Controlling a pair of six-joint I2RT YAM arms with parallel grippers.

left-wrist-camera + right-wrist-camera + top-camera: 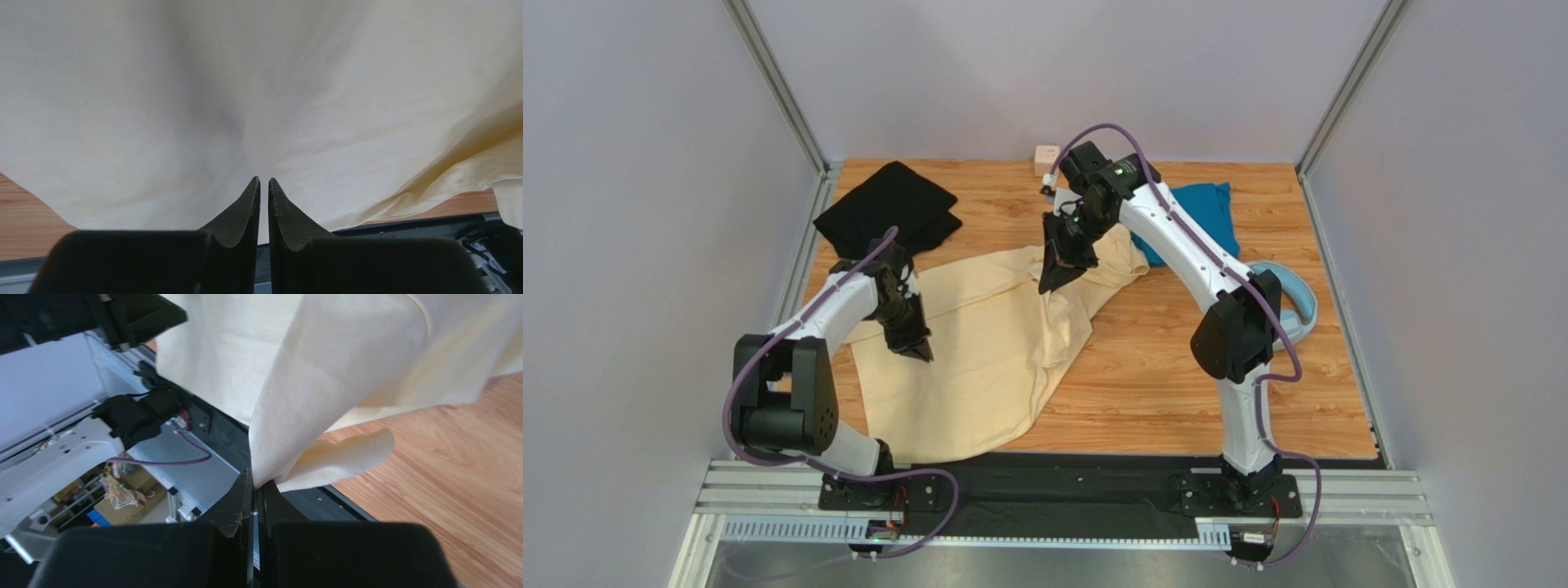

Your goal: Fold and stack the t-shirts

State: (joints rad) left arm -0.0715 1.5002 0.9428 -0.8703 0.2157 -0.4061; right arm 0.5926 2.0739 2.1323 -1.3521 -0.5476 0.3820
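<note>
Cream shirt (977, 355): clenched at its edge by right pincer only; once both grip it, raise both evenly, draw cloth taut between them, lay flat on worktop (1210, 392) below.

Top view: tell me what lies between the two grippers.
The cream shirt spans that stretch, pinched by the right gripper only; the top view shows it.
</note>
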